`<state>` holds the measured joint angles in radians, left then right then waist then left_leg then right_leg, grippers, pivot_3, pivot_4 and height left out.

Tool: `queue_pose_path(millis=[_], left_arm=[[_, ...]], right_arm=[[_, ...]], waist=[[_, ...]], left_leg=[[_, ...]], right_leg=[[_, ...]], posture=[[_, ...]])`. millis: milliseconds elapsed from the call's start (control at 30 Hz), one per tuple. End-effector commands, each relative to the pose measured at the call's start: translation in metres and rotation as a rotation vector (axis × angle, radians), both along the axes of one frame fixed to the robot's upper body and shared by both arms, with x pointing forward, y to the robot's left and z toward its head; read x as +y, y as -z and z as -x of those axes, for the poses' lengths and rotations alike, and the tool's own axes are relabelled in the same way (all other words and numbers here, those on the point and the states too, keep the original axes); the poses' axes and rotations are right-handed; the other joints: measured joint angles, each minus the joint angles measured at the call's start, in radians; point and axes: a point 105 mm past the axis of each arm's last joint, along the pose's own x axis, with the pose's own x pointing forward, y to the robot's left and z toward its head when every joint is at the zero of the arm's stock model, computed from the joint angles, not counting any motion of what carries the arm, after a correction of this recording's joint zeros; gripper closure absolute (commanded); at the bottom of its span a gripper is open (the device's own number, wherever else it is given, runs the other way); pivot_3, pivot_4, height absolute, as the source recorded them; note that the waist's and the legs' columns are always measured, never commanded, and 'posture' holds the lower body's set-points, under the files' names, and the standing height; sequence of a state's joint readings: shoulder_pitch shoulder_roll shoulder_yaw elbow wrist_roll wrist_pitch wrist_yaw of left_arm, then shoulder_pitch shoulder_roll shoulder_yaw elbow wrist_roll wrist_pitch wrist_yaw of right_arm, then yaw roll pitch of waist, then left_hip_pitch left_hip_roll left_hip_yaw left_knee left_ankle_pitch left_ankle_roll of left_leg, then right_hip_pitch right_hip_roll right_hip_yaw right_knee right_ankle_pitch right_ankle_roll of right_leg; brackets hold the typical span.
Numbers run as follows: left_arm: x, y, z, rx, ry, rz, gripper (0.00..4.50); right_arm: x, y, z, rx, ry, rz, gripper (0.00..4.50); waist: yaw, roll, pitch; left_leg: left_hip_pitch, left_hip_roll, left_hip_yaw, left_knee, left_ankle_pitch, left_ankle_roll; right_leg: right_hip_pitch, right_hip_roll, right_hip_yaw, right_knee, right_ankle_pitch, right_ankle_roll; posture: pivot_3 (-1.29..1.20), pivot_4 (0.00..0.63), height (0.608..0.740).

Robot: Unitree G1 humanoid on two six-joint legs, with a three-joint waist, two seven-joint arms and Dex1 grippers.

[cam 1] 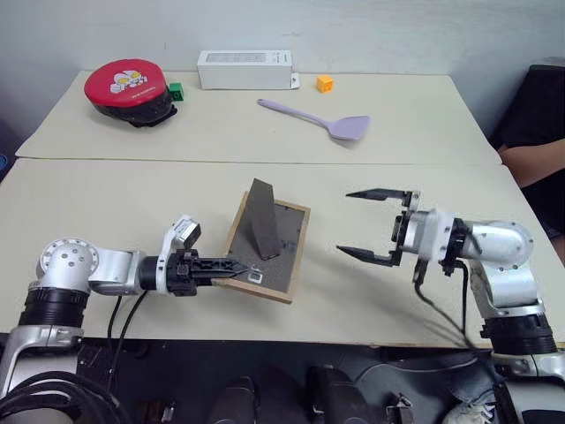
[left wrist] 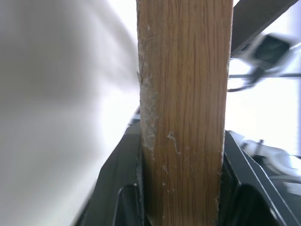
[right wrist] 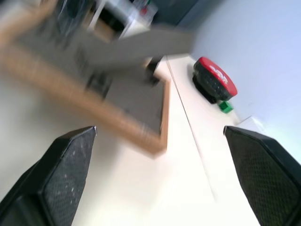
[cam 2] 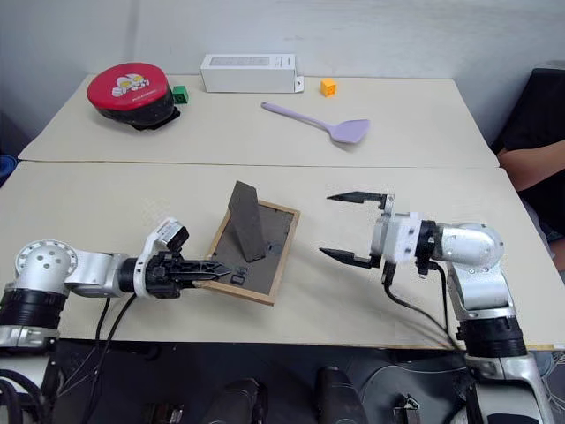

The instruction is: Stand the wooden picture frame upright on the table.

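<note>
Your left gripper [cam 1: 237, 268] is clamped on the near-left edge of the wooden picture frame [cam 1: 269, 252], jaws closed down to the border's thickness. The frame is held back-side up in the air above the front part of the table, fold-out stand [cam 1: 262, 218] already sticking up. Your right gripper [cam 1: 374, 225] is spread wide, holding nothing, just beside the frame's right edge. Close the right gripper on the frame's right side and take the frame over in the air. Don't release the left gripper until the right one holds the frame.
</note>
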<state>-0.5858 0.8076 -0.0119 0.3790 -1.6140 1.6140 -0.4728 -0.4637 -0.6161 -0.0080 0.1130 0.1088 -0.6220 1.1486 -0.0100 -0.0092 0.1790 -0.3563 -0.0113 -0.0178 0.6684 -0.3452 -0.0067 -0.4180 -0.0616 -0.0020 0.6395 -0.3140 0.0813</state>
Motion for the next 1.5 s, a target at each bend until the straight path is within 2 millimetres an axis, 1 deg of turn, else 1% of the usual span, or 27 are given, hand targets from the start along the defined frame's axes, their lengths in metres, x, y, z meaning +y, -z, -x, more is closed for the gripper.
queue_pose_path(millis=[33,167,267,300,367,433,500,633,700,767,800,833,900,1000,1033,1100,1133,1167,1200,1267,1300,1333,1367,1400,1433,1467,1500], left_arm=[[-0.007,-0.024,-0.004,0.004,0.028,0.109,3.23],[-0.015,-0.026,0.001,0.027,0.073,0.106,3.23],[-0.018,-0.025,0.001,0.035,0.087,0.093,3.23],[-0.019,-0.025,0.001,0.038,0.091,0.096,3.23],[-0.021,-0.024,0.001,0.034,0.093,0.092,3.23],[-0.021,-0.024,0.001,0.034,0.091,0.092,3.23],[-0.017,-0.03,0.001,0.012,0.08,0.131,3.23],[-0.015,-0.032,-0.002,-0.019,0.041,0.141,3.23],[-0.017,-0.032,-0.004,-0.062,0.009,0.139,3.23],[-0.02,-0.034,-0.01,-0.148,-0.081,0.129,3.23],[-0.02,-0.033,-0.013,-0.179,-0.128,0.093,3.23],[-0.019,-0.032,-0.013,-0.193,-0.151,0.082,2.48],[-0.013,-0.033,-0.014,-0.218,-0.2,0.054,1.86],[0.007,-0.037,-0.018,-0.251,-0.295,0.009,0.97],[0.014,-0.041,-0.02,-0.273,-0.327,0.002,0.93],[0.032,-0.04,-0.021,-0.275,-0.375,-0.045,0.93],[0.037,-0.039,-0.02,-0.28,-0.385,-0.07,0.93],[0.045,-0.041,-0.022,-0.347,-0.419,-0.109,0.93],[0.06,-0.04,-0.022,-0.394,-0.457,-0.178,0.93],[0.09,-0.065,-0.024,-0.762,-0.557,-0.212,0.93],[0.095,-0.067,-0.021,-0.912,-0.536,-0.28,0.93],[0.095,-0.065,-0.017,-1.057,-0.483,-0.347,0.93],[0.093,-0.06,-0.015,-1.168,-0.427,-0.414,0.77],[0.089,-0.055,-0.012,-1.228,-0.363,-0.441,0.59],[0.084,-0.051,-0.009,-1.284,-0.317,-0.46,0.41],[0.08,-0.049,-0.007,-1.327,-0.287,-0.458,0.1],[0.074,-0.048,-0.006,-1.344,-0.28,-0.441,0.0]], right_arm=[[0.015,0.005,-0.005,-0.283,-0.027,0.042,0.04],[0.034,0.0,-0.011,-0.456,-0.014,-0.035,0.04],[0.048,0.003,-0.016,-0.495,-0.015,-0.058,0.04],[0.053,0.009,-0.02,-0.469,-0.01,-0.062,0.04],[0.06,0.014,-0.023,-0.481,-0.009,-0.065,0.43],[0.06,0.018,-0.027,-0.461,0.014,-0.073,0.91],[0.056,0.014,-0.027,-0.508,0.021,-0.087,1.62],[0.05,0.011,-0.031,-0.52,0.043,-0.109,2.95],[0.05,0.01,-0.032,-0.524,0.045,-0.117,3.06],[0.052,0.006,-0.031,-0.536,0.034,-0.129,3.06],[0.052,0.005,-0.032,-0.535,0.034,-0.138,3.06],[0.052,0.003,-0.032,-0.539,0.034,-0.147,3.06],[0.052,-0.002,-0.032,-0.543,0.033,-0.162,3.18],[0.053,-0.007,-0.03,-0.544,0.02,-0.185,3.2],[0.053,-0.009,-0.029,-0.547,0.012,-0.192,3.2],[0.054,-0.011,-0.027,-0.541,0.005,-0.205,3.2],[0.054,-0.012,-0.026,-0.537,0.004,-0.209,3.2],[0.053,-0.013,-0.026,-0.532,0.005,-0.219,3.2],[0.052,-0.013,-0.026,-0.517,0.007,-0.23,3.2],[0.049,-0.016,-0.028,-0.423,0.033,-0.294,3.2],[0.047,-0.018,-0.029,-0.365,0.044,-0.322,3.2],[0.045,-0.017,-0.034,-0.25,0.069,-0.365,3.2],[0.044,-0.018,-0.036,-0.134,0.082,-0.424,3.2],[0.042,-0.018,-0.04,-0.008,0.092,-0.487,3.2],[0.039,-0.016,-0.045,0.165,0.11,-0.547,3.2],[0.038,-0.014,-0.047,0.289,0.115,-0.583,3.2],[0.036,-0.009,-0.051,0.439,0.129,-0.612,3.2]], waist=[[-0.004,0.0,0.0],[-0.019,0.0,0.0],[-0.024,0.0,0.0],[-0.025,0.0,0.0],[-0.027,0.0,0.0],[-0.027,0.0,0.0],[-0.027,0.0,0.0],[-0.027,0.0,0.0],[-0.028,0.0,0.0],[-0.028,0.0,0.0],[-0.028,0.0,0.0],[-0.027,-0.001,0.0],[-0.027,-0.002,0.0],[-0.033,-0.002,0.0],[-0.035,-0.002,0.0],[-0.037,-0.002,0.0],[-0.038,-0.002,0.0],[-0.04,-0.002,0.0],[-0.041,-0.002,0.0],[-0.048,-0.002,0.0],[-0.047,-0.002,0.0],[-0.046,-0.002,0.0],[-0.045,-0.002,0.0],[-0.041,-0.002,0.0],[-0.036,-0.002,0.0],[-0.03,-0.002,0.0],[-0.024,-0.002,0.001]], left_leg=[[0.0,0.0,0.0,0.0,0.0,-0.001],[-0.001,0.0,0.001,0.0,0.002,-0.003],[-0.002,-0.003,0.001,0.0,0.002,-0.004],[-0.002,-0.003,0.0,0.0,0.003,-0.004],[-0.002,-0.003,0.0,0.001,0.003,-0.005],[-0.002,-0.004,0.0,0.001,0.003,-0.005],[-0.002,-0.004,0.0,0.002,0.003,-0.005],[-0.002,-0.005,0.0,0.003,0.004,-0.005],[-0.001,-0.006,0.0,0.003,0.004,-0.005],[-0.001,-0.006,0.0,0.003,0.004,-0.005],[-0.001,-0.006,0.0,0.002,0.004,-0.005],[-0.001,-0.005,0.0,0.002,0.004,-0.005],[-0.001,-0.004,0.0,0.003,0.004,-0.005],[-0.001,-0.004,0.0,0.003,0.004,-0.005],[-0.001,-0.004,0.0,0.003,0.004,-0.005],[-0.001,-0.004,0.0,0.002,0.004,-0.005],[-0.001,-0.004,0.0,0.002,0.004,-0.005],[-0.001,-0.004,0.0,0.001,0.004,-0.005],[-0.001,-0.004,0.0,0.001,0.004,-0.005],[-0.001,-0.004,0.0,0.0,0.004,-0.005],[-0.001,-0.004,0.001,-0.002,0.004,-0.005],[-0.001,-0.004,0.0,-0.003,0.004,-0.005],[-0.001,-0.003,0.0,-0.003,0.004,-0.005],[-0.001,-0.003,0.0,-0.003,0.004,-0.005],[-0.001,-0.003,-0.001,-0.003,0.004,-0.005],[-0.001,-0.003,-0.001,-0.003,0.004,-0.005],[-0.001,-0.002,-0.001,-0.002,0.003,-0.005]], right_leg=[[0.0,0.0,0.0,0.001,0.0,0.0],[-0.004,0.0,0.001,0.005,0.0,-0.001],[-0.011,0.002,0.006,0.009,0.0,-0.001],[-0.011,0.002,0.007,0.01,0.0,-0.001],[-0.012,0.002,0.007,0.011,-0.001,-0.001],[-0.012,0.002,0.007,0.013,-0.001,-0.002],[-0.012,0.002,0.007,0.014,-0.001,-0.002],[-0.012,0.001,0.007,0.014,-0.001,-0.002],[-0.012,0.001,0.008,0.014,-0.001,-0.002],[-0.012,0.001,0.008,0.014,-0.001,-0.002],[-0.012,0.001,0.008,0.014,-0.001,-0.002],[-0.012,0.001,0.009,0.014,-0.001,-0.002],[-0.012,0.002,0.008,0.014,-0.001,-0.002],[-0.012,0.002,0.009,0.015,-0.001,-0.002],[-0.012,0.002,0.009,0.015,-0.001,-0.002],[-0.012,0.002,0.008,0.015,-0.001,-0.002],[-0.012,0.002,0.008,0.014,-0.001,-0.002],[-0.012,0.002,0.009,0.014,-0.001,-0.002],[-0.012,0.002,0.008,0.014,-0.001,-0.002],[-0.012,0.002,0.008,0.013,-0.002,-0.002],[-0.012,0.002,0.008,0.012,-0.002,-0.003],[-0.012,0.002,0.007,0.012,-0.002,-0.004],[-0.011,0.002,0.007,0.01,-0.002,-0.004],[-0.011,0.002,0.007,0.009,-0.002,-0.004],[-0.009,0.002,0.006,0.008,-0.002,-0.004],[-0.009,0.002,0.006,0.008,-0.002,-0.004],[-0.009,0.001,0.006,0.009,-0.002,-0.004]], posture=[[0.0,0.15,0.74],[0.0,0.15,0.74],[0.0,0.15,0.74],[0.0,0.15,0.74],[0.0,0.15,0.74],[0.0,0.15,0.74],[0.0,0.15,0.74],[0.0,0.15,0.74],[0.0,0.15,0.74],[0.0,0.15,0.74],[0.0,0.15,0.74],[0.0,0.15,0.74],[0.0,0.15,0.74],[0.0,0.15,0.74],[0.0,0.15,0.74],[0.0,0.15,0.74],[0.0,0.15,0.74],[0.0,0.15,0.74],[0.0,0.15,0.74],[0.0,0.15,0.74],[0.0,0.15,0.74],[0.0,0.15,0.74],[0.0,0.15,0.74],[0.0,0.15,0.74],[0.0,0.15,0.74],[0.0,0.15,0.74],[0.0,0.15,0.74]])
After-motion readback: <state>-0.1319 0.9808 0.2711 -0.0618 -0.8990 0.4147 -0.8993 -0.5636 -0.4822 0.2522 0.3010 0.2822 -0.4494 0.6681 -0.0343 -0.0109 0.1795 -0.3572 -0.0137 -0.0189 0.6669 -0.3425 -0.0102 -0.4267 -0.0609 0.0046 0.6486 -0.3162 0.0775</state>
